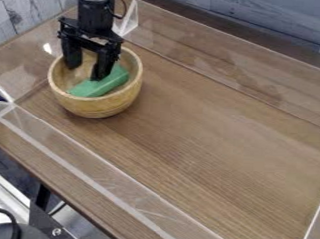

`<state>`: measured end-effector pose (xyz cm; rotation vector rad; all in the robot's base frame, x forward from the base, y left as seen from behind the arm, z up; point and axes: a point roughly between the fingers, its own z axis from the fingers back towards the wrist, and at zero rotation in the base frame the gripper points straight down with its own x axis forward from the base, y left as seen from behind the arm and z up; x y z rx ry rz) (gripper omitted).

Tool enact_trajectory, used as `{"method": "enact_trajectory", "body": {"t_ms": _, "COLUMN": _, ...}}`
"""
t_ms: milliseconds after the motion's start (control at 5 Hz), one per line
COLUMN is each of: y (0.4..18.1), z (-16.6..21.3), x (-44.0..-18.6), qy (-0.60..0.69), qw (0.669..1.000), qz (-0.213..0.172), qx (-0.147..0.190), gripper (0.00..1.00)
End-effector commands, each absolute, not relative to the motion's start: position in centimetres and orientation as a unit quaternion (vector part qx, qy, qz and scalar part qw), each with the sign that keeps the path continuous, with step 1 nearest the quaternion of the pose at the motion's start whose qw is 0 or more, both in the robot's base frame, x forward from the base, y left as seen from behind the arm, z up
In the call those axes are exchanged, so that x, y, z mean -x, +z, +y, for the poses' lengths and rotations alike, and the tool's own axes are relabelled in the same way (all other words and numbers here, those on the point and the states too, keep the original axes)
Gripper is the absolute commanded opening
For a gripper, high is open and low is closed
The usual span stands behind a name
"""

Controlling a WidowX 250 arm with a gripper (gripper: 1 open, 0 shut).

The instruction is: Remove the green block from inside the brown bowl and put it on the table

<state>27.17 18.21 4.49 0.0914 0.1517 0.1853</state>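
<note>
End effector (90,67) is black, pointing straight down, lowered into the brown bowl (94,104) at the far left of the tabletop (202,133). Its two fingers (72,56) stand spread apart, nothing clamped between them: released. Green block (109,83) lies inside the bowl on the pale inner surface, angled, the middle of its back edge hidden behind the right finger. Fingertips sit low near that edge of the block; can't tell from this view whether they touch it. Bowl is round, light tan wood, thick rim, sitting flat on the wood-grain surface near the left clear plastic edging (29,126). The plastic runs as a raised transparent border along the near and far sides too. Tabletop is glossy brown, with a faint reflection along the far side. Some dark gear shows below the near edge at bottom left, too cropped to identify.
</note>
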Motion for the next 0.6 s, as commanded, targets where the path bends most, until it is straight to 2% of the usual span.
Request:
{"method": "enact_trajectory", "body": {"t_ms": 0, "y": 4.11, "z": 18.41, "x": -27.37, "qy": 0.071, "qw": 0.993, "qz": 0.075, "qx": -0.053, "gripper": 1.00}}
{"method": "enact_trajectory", "body": {"t_ms": 200, "y": 3.62, "z": 18.20, "x": -27.15, "qy": 0.051, "qw": 0.994, "qz": 0.085, "qx": -0.052, "gripper": 1.00}}
{"method": "enact_trajectory", "body": {"t_ms": 400, "y": 3.85, "z": 17.77, "x": -27.01, "qy": 0.048, "qw": 0.994, "qz": 0.084, "qx": -0.058, "gripper": 1.00}}
